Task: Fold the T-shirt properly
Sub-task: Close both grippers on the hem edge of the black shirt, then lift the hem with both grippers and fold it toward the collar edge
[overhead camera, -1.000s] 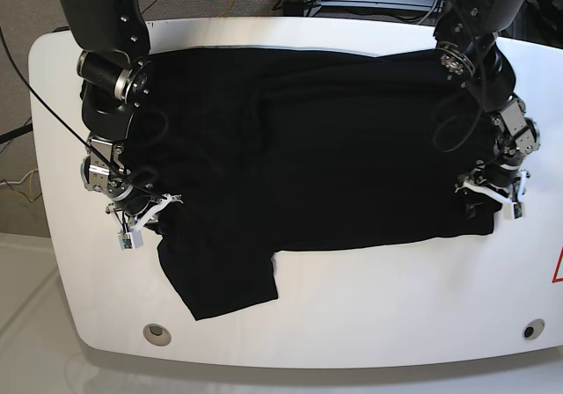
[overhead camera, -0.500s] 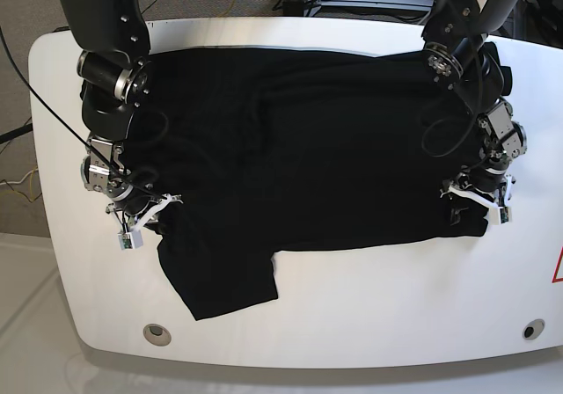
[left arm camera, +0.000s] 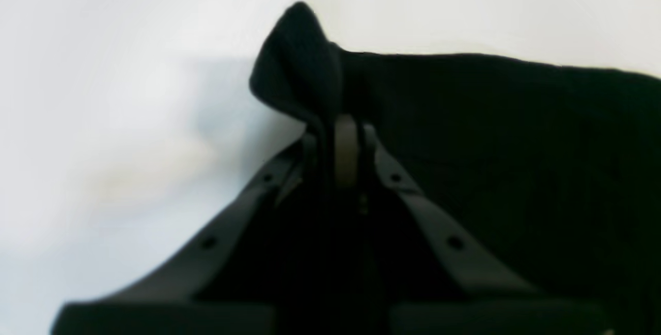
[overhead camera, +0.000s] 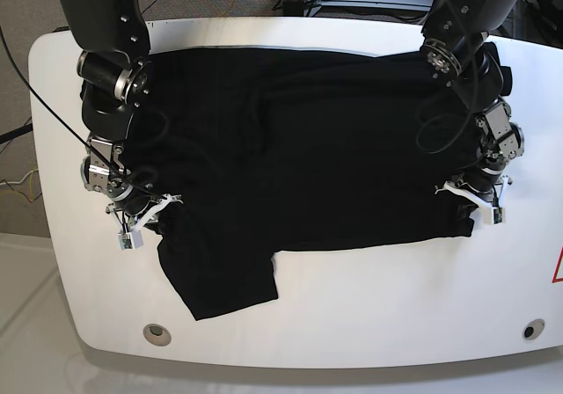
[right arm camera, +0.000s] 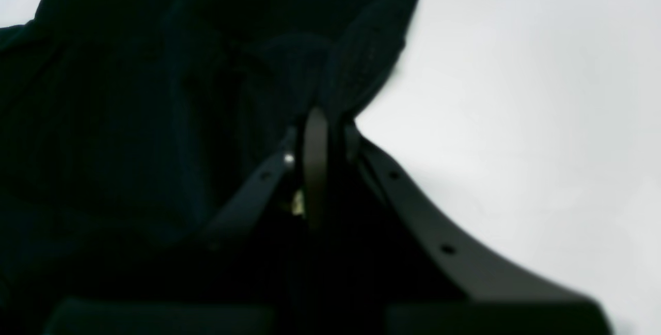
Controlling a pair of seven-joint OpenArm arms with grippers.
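With the T-shirt (overhead camera: 308, 148) spread flat across most of the white tabletop (overhead camera: 396, 306), one sleeve hanging toward the near edge, I have a grip at both sides. My left end effector (left arm camera: 345, 133) is pressed together on a bunched bit of the shirt's edge, and my right end effector (right arm camera: 317, 128) pinches a similar fold on the opposite side. Both pinches look shallow to me, catching only a small nub of cloth. My worry is that a fast or uneven lift pulls one nub free, dropping that side and skewing the fold. Because the fabric is limp and large, it may also drag along the tabletop and wrinkle, or the loose sleeve may tuck under crookedly.
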